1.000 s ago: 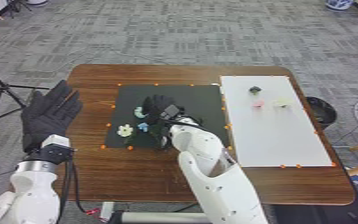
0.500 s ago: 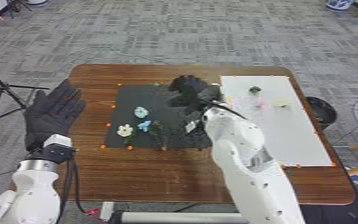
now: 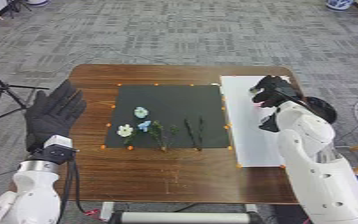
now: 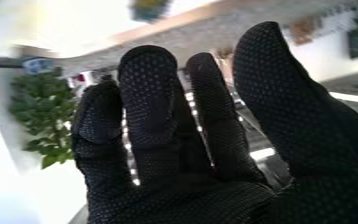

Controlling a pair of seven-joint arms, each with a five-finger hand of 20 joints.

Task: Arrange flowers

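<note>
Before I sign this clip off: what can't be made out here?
Head view: part of the white board, hidden by the right hand and right arm.
Head view: tips of the dark stems, too small to tell.
Head view: base of the left arm, cut off at the bottom.

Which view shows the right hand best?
The right wrist view: it shows the right hand close up, fingers extended. The head view shows it smaller, from above, over the far part of the white board, so it is better for placing it than for judging its fingers.
</note>
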